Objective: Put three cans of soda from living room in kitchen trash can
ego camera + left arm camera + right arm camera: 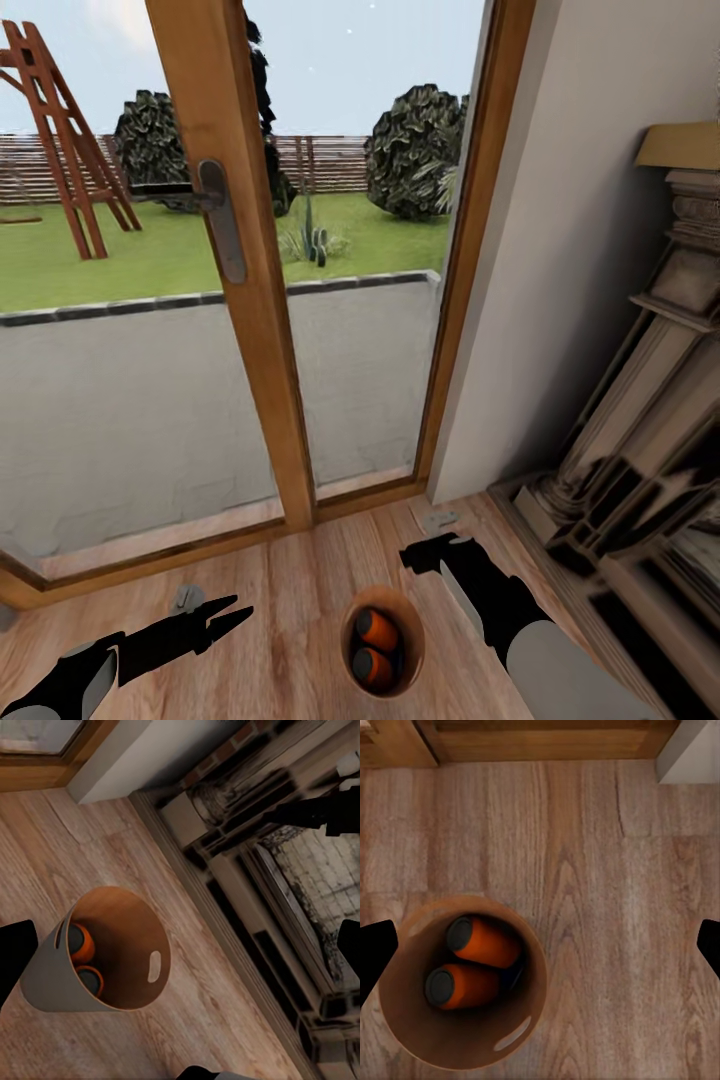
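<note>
Two orange cans (472,964) lying inside tash can (412,655) on floor, between spread-open left end effector (225,618) at 9 o'clock and right end effector (425,555) at 1 o'clock, fingers parted

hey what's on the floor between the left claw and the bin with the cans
Nothing: in the head view, bare wood floor separates the left claw from the bin holding orange cans.
</note>
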Tool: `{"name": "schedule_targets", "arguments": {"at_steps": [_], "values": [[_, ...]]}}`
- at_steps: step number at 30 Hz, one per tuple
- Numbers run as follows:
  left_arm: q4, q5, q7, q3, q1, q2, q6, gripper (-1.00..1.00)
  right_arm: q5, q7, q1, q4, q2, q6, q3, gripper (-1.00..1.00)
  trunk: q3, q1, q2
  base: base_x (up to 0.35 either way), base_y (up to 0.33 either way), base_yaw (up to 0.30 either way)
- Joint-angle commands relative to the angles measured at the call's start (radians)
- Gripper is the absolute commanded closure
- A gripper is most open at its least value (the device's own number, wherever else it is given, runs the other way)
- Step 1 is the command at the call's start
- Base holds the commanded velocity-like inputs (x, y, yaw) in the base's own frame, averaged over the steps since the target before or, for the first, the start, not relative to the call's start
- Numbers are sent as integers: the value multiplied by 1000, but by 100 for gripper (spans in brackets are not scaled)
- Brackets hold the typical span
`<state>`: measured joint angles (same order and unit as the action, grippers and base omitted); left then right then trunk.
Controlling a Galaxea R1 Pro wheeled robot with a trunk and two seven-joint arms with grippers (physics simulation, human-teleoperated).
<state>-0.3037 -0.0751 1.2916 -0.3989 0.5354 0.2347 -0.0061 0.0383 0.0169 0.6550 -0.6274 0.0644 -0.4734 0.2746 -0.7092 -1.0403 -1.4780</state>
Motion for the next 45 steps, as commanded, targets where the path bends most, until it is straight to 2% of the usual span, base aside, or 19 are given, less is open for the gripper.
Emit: {"name": "schedule_targets", "arguments": {"at_steps": [1, 30, 35, 38, 41, 45], "values": [[0, 0, 0, 0, 0, 0, 0, -100, 0, 0, 0, 0, 0, 0, 0, -100, 2, 0, 0, 0, 0, 0], [5, -4, -8, -3, 0, -1, -1, -100, 0, 0, 0, 2, -1, 1, -2, -100, 49, 0, 0, 0, 0, 0], [7, -7, -9, -3, 0, -2, -2, -100, 2, 1, 0, 37, -7, 2, -4, -100, 58, 0, 0, 0, 0, 0], [24, -8, -11, -2, 0, -3, -8, -100, 4, 2, 0, 84, -21, 15, -5, -100, 63, 0, 0, 0, 0, 0], [61, -12, -11, -1, 0, -4, -39, -100, 7, 14, 0, 150, -49, 66, -5, -100, 68, 0, 0, 0, 0, 0], [122, -18, -11, 1, 0, -1, -107, -100, 8, 90, 0, 261, -98, 153, -7, -100, 74, 0, 0, 0, 0, 0]]}}
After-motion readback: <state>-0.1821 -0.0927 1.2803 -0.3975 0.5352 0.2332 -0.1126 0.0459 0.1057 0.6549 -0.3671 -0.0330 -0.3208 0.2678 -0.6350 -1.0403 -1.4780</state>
